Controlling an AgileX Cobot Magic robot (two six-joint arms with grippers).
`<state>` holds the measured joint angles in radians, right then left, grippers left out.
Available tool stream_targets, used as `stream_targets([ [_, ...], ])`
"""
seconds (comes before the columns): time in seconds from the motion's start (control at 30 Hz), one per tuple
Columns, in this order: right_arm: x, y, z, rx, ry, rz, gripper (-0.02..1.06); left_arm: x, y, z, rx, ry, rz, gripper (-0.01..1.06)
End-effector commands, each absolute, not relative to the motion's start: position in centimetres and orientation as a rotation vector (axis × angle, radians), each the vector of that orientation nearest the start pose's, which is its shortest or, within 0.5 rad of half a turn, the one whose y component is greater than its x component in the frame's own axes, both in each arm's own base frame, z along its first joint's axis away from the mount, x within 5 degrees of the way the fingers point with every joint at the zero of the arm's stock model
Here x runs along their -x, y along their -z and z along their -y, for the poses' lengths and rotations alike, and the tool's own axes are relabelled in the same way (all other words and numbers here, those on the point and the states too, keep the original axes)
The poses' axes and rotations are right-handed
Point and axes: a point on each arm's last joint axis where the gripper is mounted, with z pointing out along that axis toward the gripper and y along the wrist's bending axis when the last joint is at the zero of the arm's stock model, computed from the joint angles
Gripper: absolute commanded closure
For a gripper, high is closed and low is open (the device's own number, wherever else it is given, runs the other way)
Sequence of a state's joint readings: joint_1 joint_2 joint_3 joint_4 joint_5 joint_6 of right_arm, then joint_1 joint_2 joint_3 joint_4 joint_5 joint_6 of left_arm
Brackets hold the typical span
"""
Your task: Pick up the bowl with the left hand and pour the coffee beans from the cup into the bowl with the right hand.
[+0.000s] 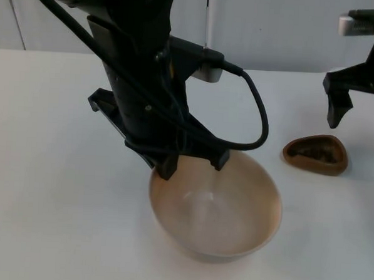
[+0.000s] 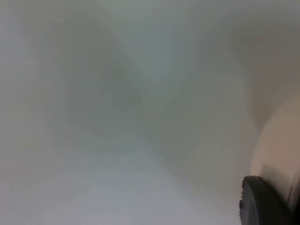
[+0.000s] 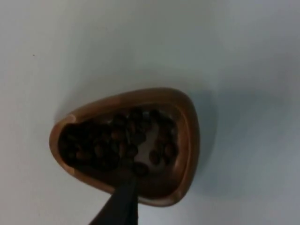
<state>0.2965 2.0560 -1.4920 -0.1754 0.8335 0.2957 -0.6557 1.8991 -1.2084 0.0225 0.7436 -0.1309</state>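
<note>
Bowl (image 1: 218, 207) first: a pale, tan, empty bowl sits near the front middle of the white table (image 1: 47, 170). The left gripper (image 1: 192, 160) has its 2 fingers straddling the far rim, 1 outside and 1 over the inside wall. I cannot tell whether they are clenched on the rim or merely set around it. That rim hold looks chosen so the bowl can be lifted with its mouth free for the pour. In the left wrist view, a black fingertip (image 2: 265, 201) stands against the bowl's pale wall (image 2: 281, 150).

Further right, apart from the bowl, sits the cup (image 1: 316, 153), a brown, rounded-triangular dish on the table. Coffee beans (image 3: 117, 140) fill its bottom, so nothing is poured yet. The right gripper (image 1: 338, 105) hangs just above the cup's far side. Its fingers are spread. Its position suggests a descent to grasp the cup.
</note>
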Motion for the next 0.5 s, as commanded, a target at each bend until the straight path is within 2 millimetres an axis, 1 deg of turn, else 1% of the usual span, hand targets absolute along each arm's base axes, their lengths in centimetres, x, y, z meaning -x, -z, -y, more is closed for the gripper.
stream_targets([
  [0.0, -41.1, -17.0, -11.2, 0.14, 0.084, -2.832, 0.05, -29.0, -16.6, 22.5, -0.77, 0.119, -2.823, 1.05],
  [0.13, -41.3, -16.0, -10.9, 0.112, 0.063, -2.853, 0.05, -29.0, -16.6, 22.5, -0.77, 0.119, -2.823, 1.05],
  [0.2, -41.6, -15.3, -10.9, 0.115, 0.06, -2.846, 0.07, -29.0, -16.6, 22.5, -0.77, 0.119, -2.823, 1.05],
  [0.3, -42.0, -15.2, -11.0, 0.117, 0.048, -2.822, 0.09, -29.0, -16.6, 22.5, -0.77, 0.119, -2.823, 1.05],
  [0.47, -42.3, -14.3, -11.1, 0.112, 0.049, -2.838, 0.09, -29.0, -16.6, 22.5, -0.77, 0.119, -2.823, 1.05],
])
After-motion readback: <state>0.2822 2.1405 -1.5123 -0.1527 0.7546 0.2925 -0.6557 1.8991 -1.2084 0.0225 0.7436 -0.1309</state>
